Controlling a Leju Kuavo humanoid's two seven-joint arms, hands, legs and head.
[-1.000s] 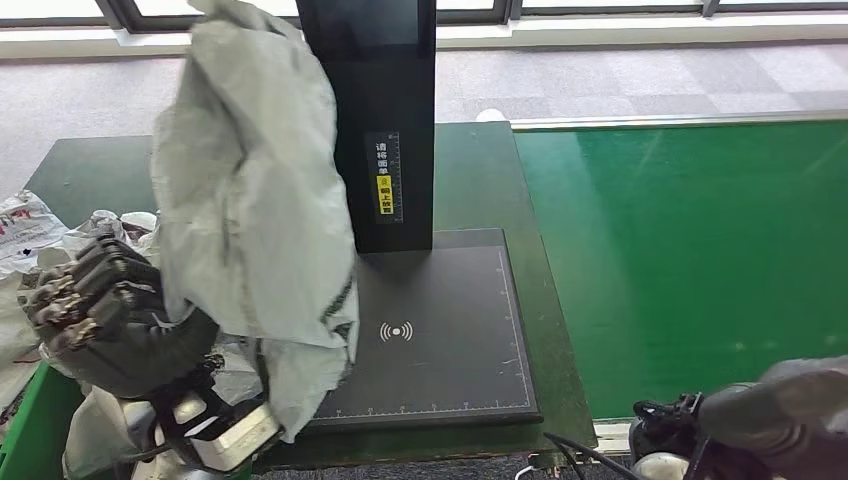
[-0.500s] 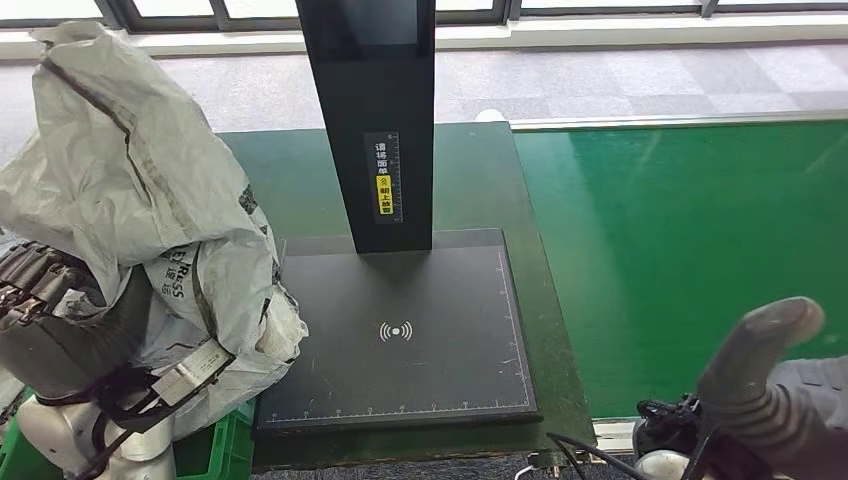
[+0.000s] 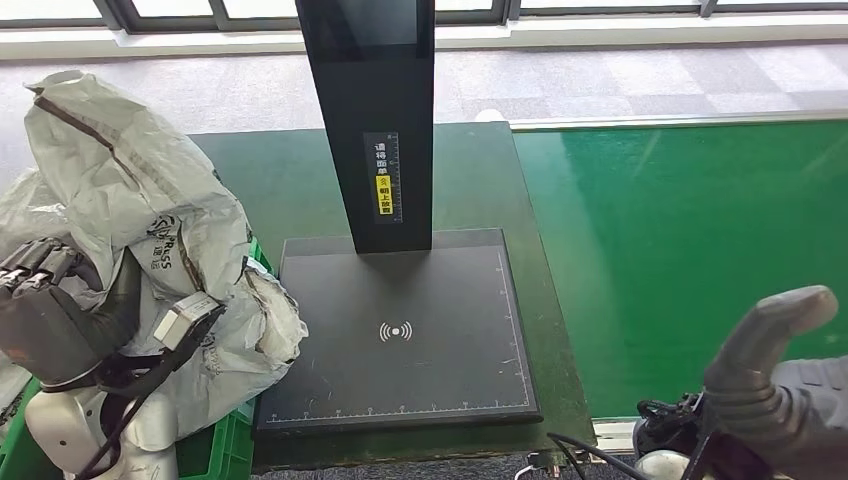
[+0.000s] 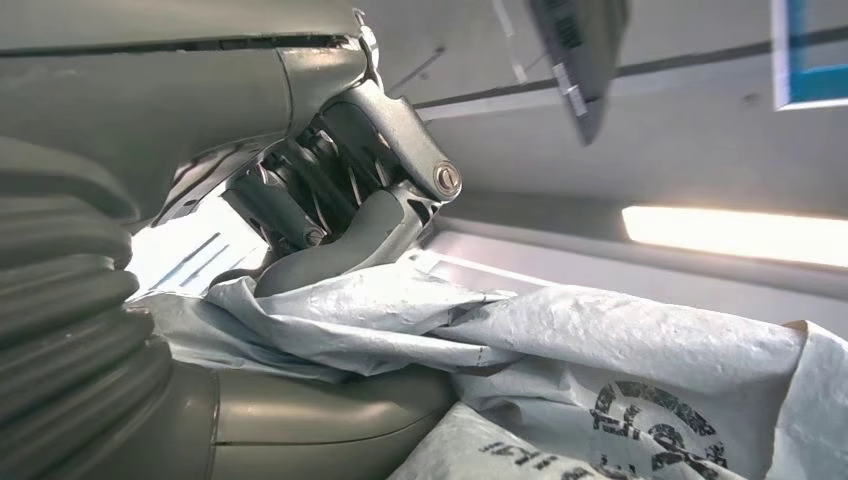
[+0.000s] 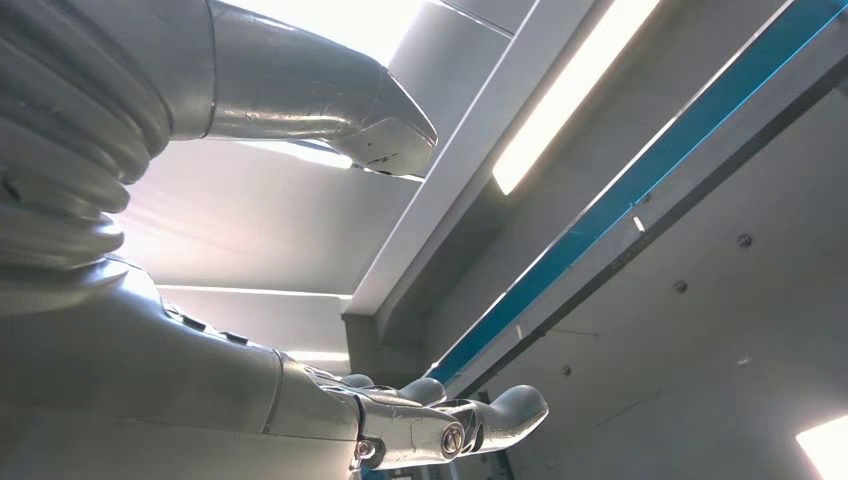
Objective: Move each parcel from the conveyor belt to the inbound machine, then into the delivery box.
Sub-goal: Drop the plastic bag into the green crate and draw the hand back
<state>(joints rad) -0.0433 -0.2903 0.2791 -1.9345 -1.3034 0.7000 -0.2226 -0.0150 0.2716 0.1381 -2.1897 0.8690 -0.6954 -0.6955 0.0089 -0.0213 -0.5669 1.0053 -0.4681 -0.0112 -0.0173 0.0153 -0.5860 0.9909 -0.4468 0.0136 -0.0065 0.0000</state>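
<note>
The left robot hand (image 3: 45, 310) grips the parcel (image 3: 150, 250), a grey crumpled plastic bag with dark print. In the left wrist view the thumb and the darker fingers (image 4: 330, 200) are closed on a fold of the bag (image 4: 560, 350), so the hold is on the soft skin of the bag and not on a firm edge. From the head view the bag stands up above the hand and also hangs down beside it, so its long axis runs roughly upright, a little tilted. The bag is off the left edge of the inbound machine (image 3: 400, 330), whose dark plate lies just to the right of it; a lower corner of the bag seems to reach the plate's left border, but I cannot tell if it touches.

Below the hand I see a green rim of the delivery box (image 3: 215, 450), with other grey bags behind it at the far left. So the box lies under and slightly to the robot's side of the held bag. I judge that the scan step is over and the coming move is a lowering into the box.

The right robot hand (image 3: 770, 350) is low at the right, empty, fingers spread and stretched out (image 5: 440, 425). It is well apart from the bag. The conveyor belt (image 3: 690, 250) is a green band to the right of the machine.
</note>
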